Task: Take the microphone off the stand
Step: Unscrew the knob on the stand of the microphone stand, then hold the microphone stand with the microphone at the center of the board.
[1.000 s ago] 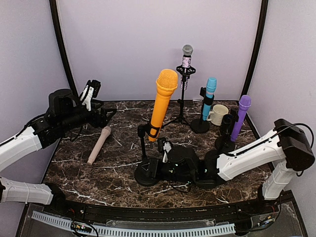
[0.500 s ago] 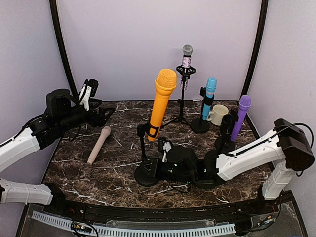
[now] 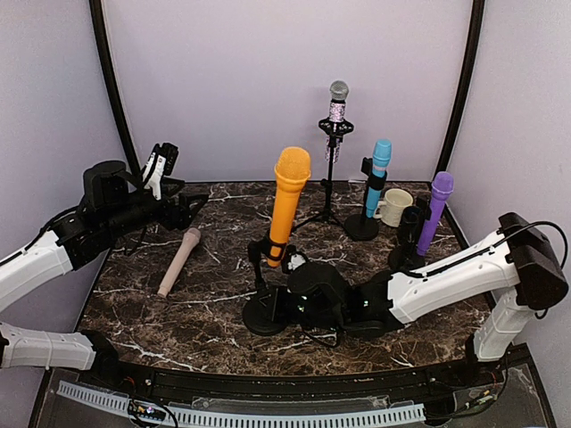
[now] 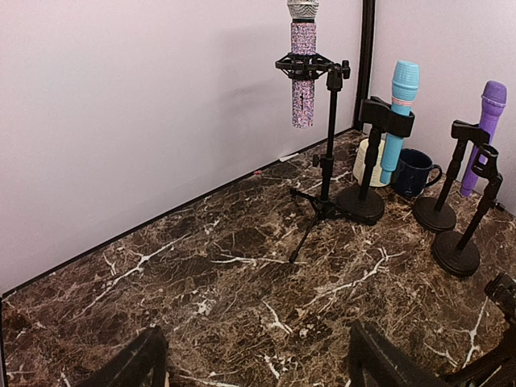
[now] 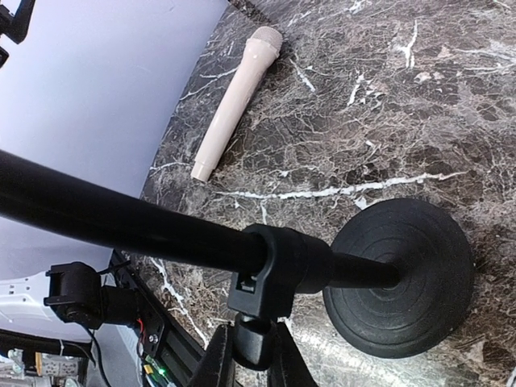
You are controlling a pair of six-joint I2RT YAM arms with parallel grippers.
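Arms (image 3: 451, 276) white w/ blk joints, cables.

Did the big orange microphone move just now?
Yes. The orange microphone has sunk lower and shifted slightly left: its head now sits below the mount of the glittery microphone behind it.

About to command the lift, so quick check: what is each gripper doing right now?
Left gripper: open, holding nothing.
Right gripper: shut on the stand.
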